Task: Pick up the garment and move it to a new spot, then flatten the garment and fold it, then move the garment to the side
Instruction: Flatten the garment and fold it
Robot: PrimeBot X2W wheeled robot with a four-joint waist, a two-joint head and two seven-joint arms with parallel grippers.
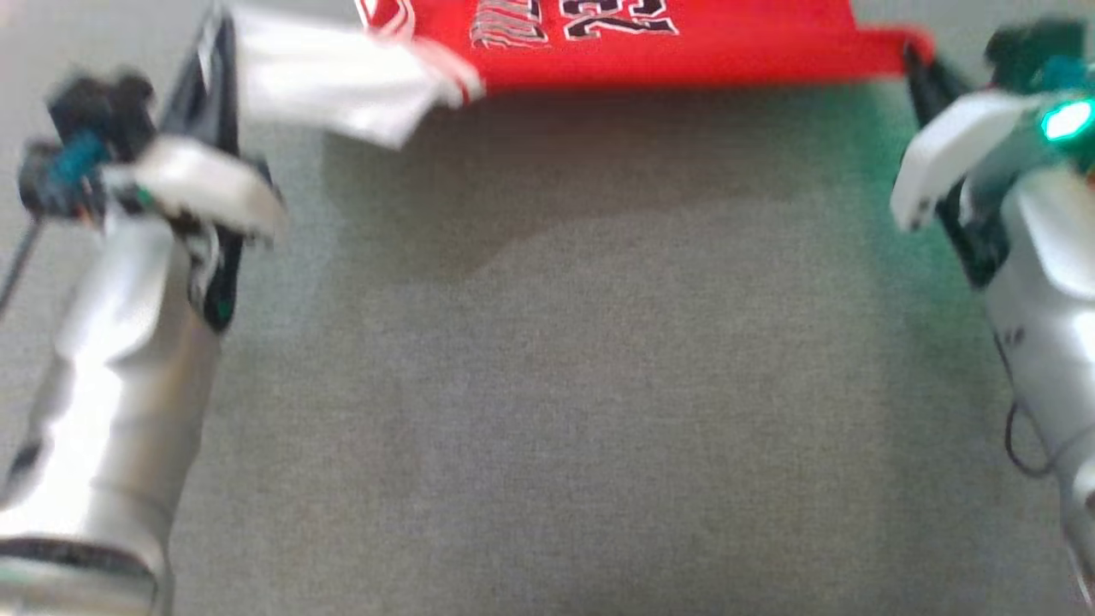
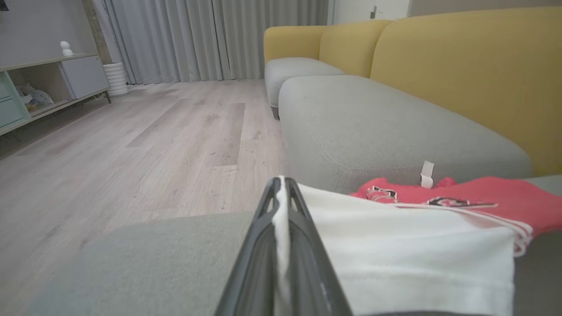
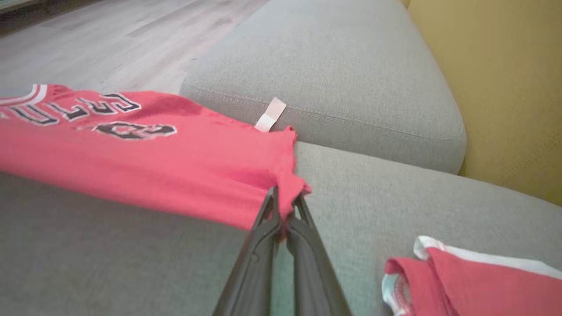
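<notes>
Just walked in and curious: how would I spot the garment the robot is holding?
Find the yellow-backed sofa and its grey seat cushion. Stretched over that cushion is a red jersey, pinched by the left gripper and right gripper. Unlike the other red garment lying loose nearby, it shows black lettering and one white end.

Illumination is soft, diffuse and even, with no hard glare.

Head view: motion blur covers both arms and is strongest on the left forearm (image 1: 111, 385) at lower left. The garment (image 1: 650, 43) along the top edge is smeared and casts a broad soft shadow on the cushion (image 1: 547, 385). A green lamp (image 1: 1065, 120) at upper right tints the nearby fabric.

Wrist views are sharper. The left end effector (image 2: 281, 184) at bottom centre is out of focus.
</notes>
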